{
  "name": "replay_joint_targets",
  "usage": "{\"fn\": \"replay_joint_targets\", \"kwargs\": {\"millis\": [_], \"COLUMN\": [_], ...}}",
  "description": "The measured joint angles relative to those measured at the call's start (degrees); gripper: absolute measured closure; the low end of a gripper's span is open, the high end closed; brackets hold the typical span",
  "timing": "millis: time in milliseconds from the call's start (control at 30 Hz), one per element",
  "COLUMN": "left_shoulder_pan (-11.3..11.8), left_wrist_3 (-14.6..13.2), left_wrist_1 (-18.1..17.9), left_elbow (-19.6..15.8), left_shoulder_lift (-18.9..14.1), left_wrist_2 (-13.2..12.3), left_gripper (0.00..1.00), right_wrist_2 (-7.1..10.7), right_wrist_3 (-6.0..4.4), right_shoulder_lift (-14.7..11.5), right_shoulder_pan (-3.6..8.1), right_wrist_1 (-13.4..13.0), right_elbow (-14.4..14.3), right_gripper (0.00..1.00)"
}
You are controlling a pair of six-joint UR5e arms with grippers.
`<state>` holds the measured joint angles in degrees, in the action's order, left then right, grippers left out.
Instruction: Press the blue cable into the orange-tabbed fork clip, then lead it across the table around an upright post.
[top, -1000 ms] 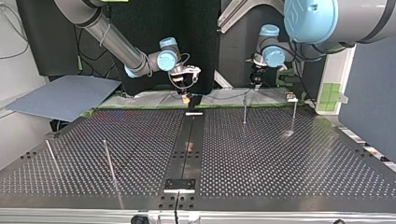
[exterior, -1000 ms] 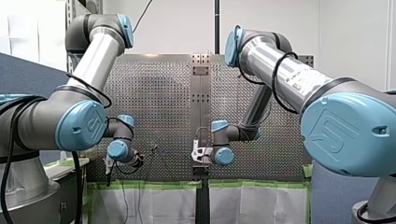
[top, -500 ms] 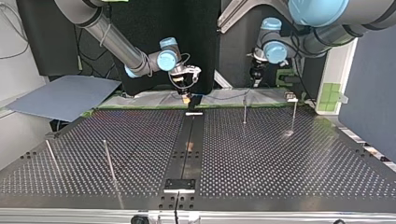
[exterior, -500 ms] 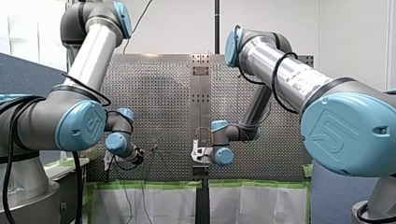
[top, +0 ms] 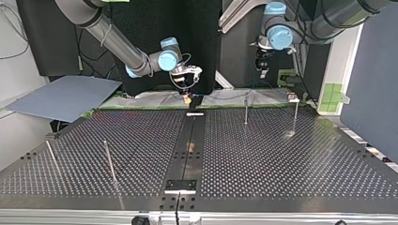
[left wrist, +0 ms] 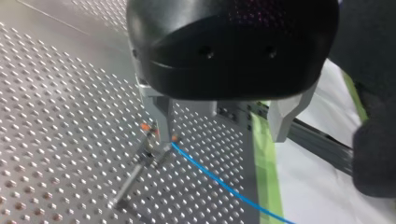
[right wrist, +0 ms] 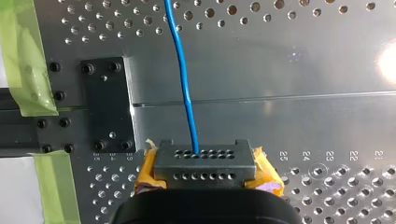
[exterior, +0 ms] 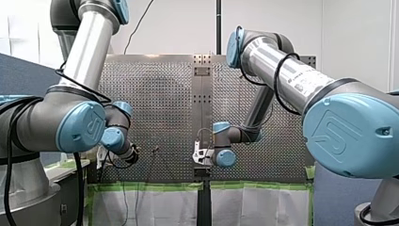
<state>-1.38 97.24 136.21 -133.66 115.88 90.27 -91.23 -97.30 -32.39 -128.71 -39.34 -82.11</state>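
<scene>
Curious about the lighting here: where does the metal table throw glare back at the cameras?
Right wrist view: a bright glare patch on the table, away from the blue cable. Top view: a pale sheen at the foot of an upright post. Left wrist view: the perforations glint white.

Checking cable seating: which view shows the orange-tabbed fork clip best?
The left wrist view: the small orange-tabbed fork clip shows close up, tabs distinct, thin blue cable meeting it. Front view: a distant speck. Top view: too small to tell. Right wrist view: absent.
</scene>
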Motion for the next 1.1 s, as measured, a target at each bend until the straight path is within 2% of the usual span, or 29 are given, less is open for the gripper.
{"fn": "replay_joint_targets", "kwargs": {"millis": [167,267,333,533,800,900,1100], "left_shoulder_pan": [-0.3,-1.0,-1.5,-2.8,-4.3,-4.8,-5.5], "left_wrist_3": [2.8,4.2,4.2,2.3,2.4,2.4,2.4], "left_wrist_1": [-2.7,-4.4,-5.5,-8.4,-9.5,-9.5,-9.6], "left_elbow": [-1.3,-0.6,0.2,2.5,2.9,2.9,2.9], "left_shoulder_lift": [-2.9,-4.4,-4.5,-2.2,1.8,2.5,2.7], "left_wrist_2": [-0.5,-1.2,-1.4,-0.4,3.5,4.7,5.3], "left_gripper": [0.00,0.00,0.00,0.00,0.00,0.00,0.00], "right_wrist_2": [0.07,0.16,0.24,0.33,0.34,0.34,0.37], "right_wrist_3": [-0.01,-0.01,-0.02,-0.01,-0.07,-0.09,-0.10], "right_shoulder_lift": [0.1,0.1,0.1,0.2,0.3,0.5,0.9], "right_shoulder_pan": [0.00,0.00,0.00,0.00,0.00,-0.01,0.00], "right_wrist_1": [-0.1,-0.1,-0.1,0.0,-0.1,-0.1,-0.1], "right_elbow": [0.0,0.0,0.0,0.0,0.0,0.0,0.0], "right_gripper": [1.00,1.00,1.00,1.00,1.00,1.00,1.00]}}
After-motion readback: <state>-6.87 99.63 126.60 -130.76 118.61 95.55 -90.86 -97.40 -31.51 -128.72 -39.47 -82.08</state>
